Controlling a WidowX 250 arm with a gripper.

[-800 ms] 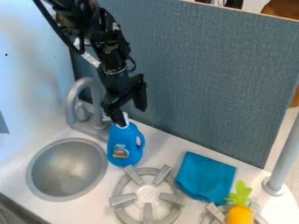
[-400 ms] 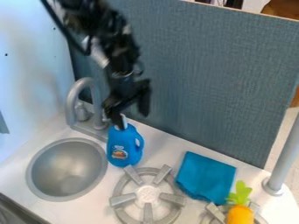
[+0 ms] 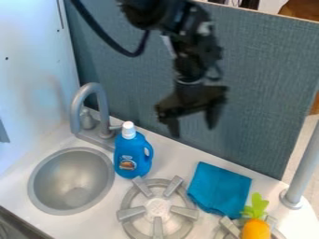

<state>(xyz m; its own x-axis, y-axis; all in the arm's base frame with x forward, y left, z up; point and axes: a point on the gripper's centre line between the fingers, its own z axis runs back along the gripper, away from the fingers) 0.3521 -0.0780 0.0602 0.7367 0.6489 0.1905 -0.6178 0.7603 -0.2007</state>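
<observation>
Bottle: we see a blue plastic bottle upright on the white surface, betw. the sink and the front burner, w/ a loop handle on its R side in our view.
Cap: white cap, on the bottle's neck.
Bottle contents: body's opaque — we can't tell what's inside or how full.
Label: a small label low on the front, white print over an orange-brown picture.
Sink: round metal basin set in the surface, L of the bottle, w/ a paler round patch at the bottom.
Tap: grey, curved tap behind the sink, near the bottle.
Hand: black hand, released — fingers spread well apart, pointing down, nothing betw. them. We see it above & R of the bottle, not touching it, in front of the blue-grey panel.
Cloth: folded blue cloth, R of the front burner, close by its edge.
Toy: orange toy veg w/ green leafy top, at a 2nd burner, lower R, partly cut off by our view's bottom edge.
Pole: grey pole at far R, its round base on the surface.
</observation>
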